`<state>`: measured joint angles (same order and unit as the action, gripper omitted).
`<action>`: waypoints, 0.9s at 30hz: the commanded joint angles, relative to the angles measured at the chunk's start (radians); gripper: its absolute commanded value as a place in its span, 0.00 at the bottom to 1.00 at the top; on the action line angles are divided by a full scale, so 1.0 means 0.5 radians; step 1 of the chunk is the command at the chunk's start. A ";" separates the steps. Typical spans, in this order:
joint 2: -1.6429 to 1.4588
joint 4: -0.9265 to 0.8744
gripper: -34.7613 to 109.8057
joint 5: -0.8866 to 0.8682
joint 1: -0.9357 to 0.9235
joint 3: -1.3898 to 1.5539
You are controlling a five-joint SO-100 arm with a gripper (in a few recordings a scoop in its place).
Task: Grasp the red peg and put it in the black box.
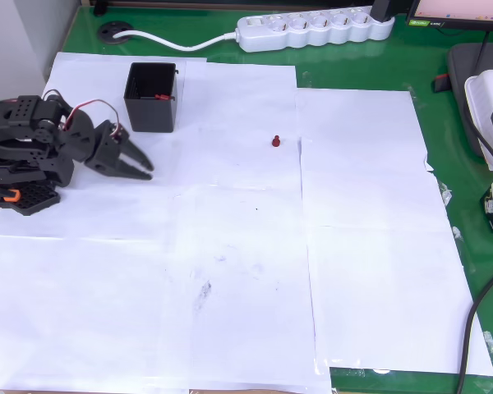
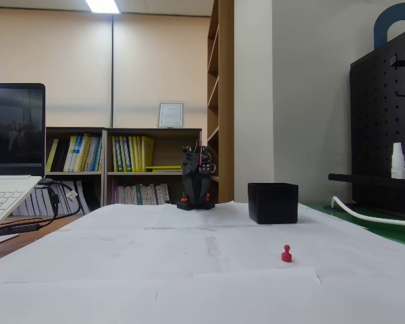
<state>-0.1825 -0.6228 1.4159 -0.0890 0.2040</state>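
The red peg stands upright on the white paper, near the middle of the overhead view; in the fixed view the red peg is at the front right. The black box sits open-topped at the upper left, with a small red speck inside it. The fixed view has the black box behind the peg. My black gripper hovers just below the box and well left of the peg. Its fingers point right with their tips together and nothing between them. The arm stands folded at the far end of the table.
White paper sheets cover the green table. A white power strip and its cable lie along the top edge. A white device and black cables sit at the right edge. A laptop stands at the left, a black pegboard at the right.
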 commanded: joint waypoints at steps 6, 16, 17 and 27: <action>-1.402 1.338 0.24 0.049 -0.117 0.374; -2.264 2.310 0.24 0.166 -0.227 0.347; -2.396 2.457 0.24 0.181 -0.227 0.350; -3.366 3.304 0.24 0.233 -0.221 0.666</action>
<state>-1.7810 0.9419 1.5140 -0.1963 0.4387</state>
